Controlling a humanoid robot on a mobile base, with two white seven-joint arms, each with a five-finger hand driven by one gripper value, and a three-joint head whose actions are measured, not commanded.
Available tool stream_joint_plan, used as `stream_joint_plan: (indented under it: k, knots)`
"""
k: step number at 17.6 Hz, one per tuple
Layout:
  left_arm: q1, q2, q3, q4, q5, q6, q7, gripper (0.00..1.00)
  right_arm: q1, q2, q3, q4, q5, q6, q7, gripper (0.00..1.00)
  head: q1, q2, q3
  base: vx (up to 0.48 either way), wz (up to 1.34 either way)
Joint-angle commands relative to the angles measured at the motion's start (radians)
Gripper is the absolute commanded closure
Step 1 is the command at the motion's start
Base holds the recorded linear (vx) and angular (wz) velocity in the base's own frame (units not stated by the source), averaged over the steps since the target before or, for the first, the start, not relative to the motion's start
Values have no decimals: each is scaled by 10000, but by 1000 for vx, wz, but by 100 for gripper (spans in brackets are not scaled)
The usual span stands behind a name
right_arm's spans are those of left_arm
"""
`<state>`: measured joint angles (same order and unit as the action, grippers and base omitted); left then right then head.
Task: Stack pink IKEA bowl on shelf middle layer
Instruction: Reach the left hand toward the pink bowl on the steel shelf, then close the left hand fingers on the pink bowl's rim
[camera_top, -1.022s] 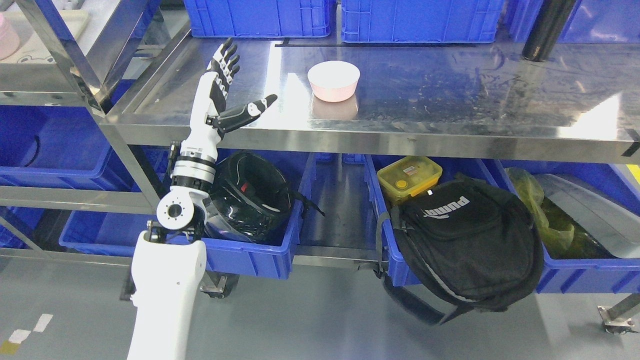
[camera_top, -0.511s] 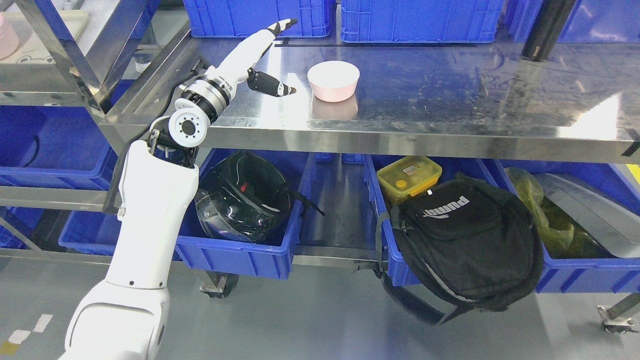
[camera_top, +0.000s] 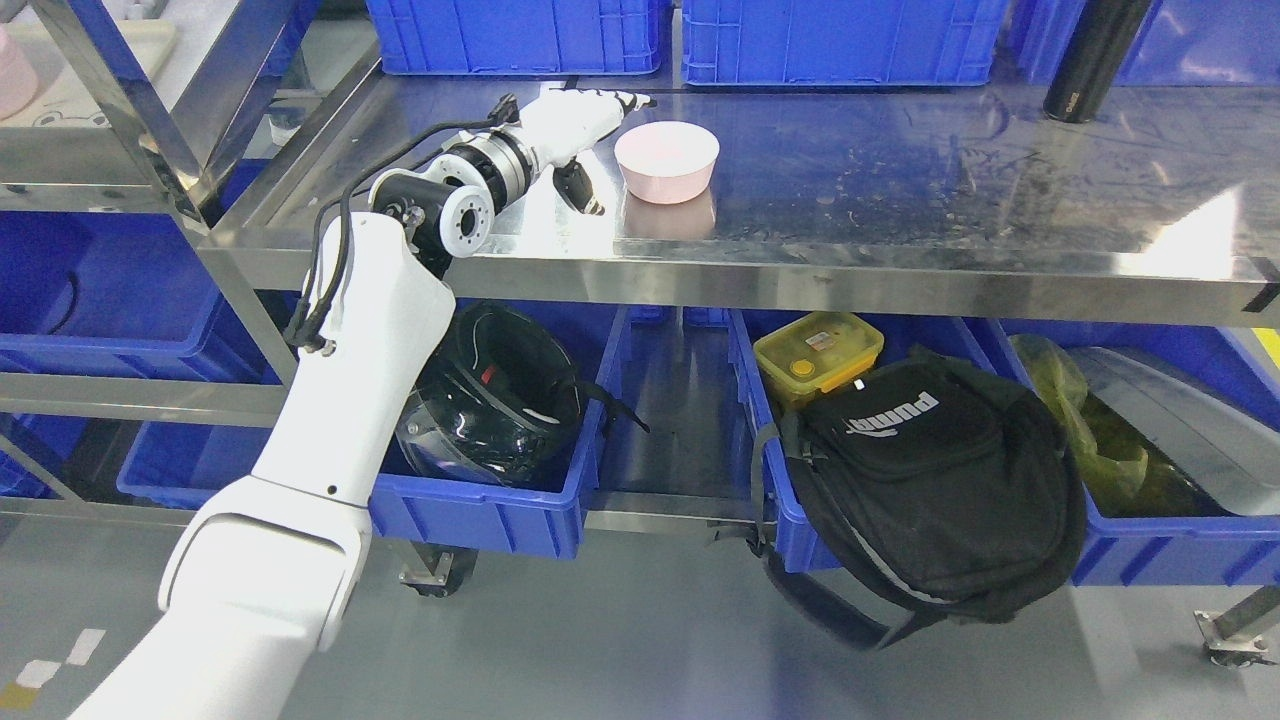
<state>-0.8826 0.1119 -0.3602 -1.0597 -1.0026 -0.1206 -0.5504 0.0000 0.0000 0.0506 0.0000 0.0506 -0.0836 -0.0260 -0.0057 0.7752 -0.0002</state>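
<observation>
Polished steel shelf (camera_top: 900, 200) carries a round pink bowl (camera_top: 667, 160) (matte), left hand (camera_top: 580, 125) spread beside it.

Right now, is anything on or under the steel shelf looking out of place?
The black backpack hangs over the front edge of its blue bin instead of sitting inside it. The pink bowl stands upright on the shelf.

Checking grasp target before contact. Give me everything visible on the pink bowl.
The pink bowl is round and shallow, with a pale pink outer wall and a whiter-looking inside; the material looks like smooth plastic. It stands upright and looks empty on the steel shelf, its reflection showing just below it. The left robot hand sits beside its left edge, fingers spread, not clearly touching it.
</observation>
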Motion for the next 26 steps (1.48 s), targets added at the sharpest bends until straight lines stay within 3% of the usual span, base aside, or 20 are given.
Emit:
stream_joint_plan:
  k: [1, 3, 6, 14, 17, 26]
  knots:
    - [-1082, -944, -1046, 3201, -757, -52, 12, 23, 215, -174, 0, -175, 0, 7, -1, 0, 0, 0, 0, 0, 0]
    - [-1266, -944, -1046, 3447, -757, -37, 27, 33, 215, -174, 0, -175, 0, 7, -1, 0, 0, 0, 0, 0, 0]
    - [-1574, -944, -1061, 4076, -757, -22, 42, 37, 215, -174, 0, -175, 0, 7, -1, 0, 0, 0, 0, 0, 0]
    - [-2264, -944, -1168, 5657, -742, -83, 196, 37, 215, -174, 0, -175, 0, 7, -1, 0, 0, 0, 0, 0, 0]
    - [-2264, -944, -1215, 6009, -712, -114, 898, 38, 215, -174, 0, -175, 0, 7, -1, 0, 0, 0, 0, 0, 0]
    - [-2264, -944, -1215, 6026, 24, -880, 1530, 41, 215, -174, 0, -175, 0, 7, -1, 0, 0, 0, 0, 0, 0]
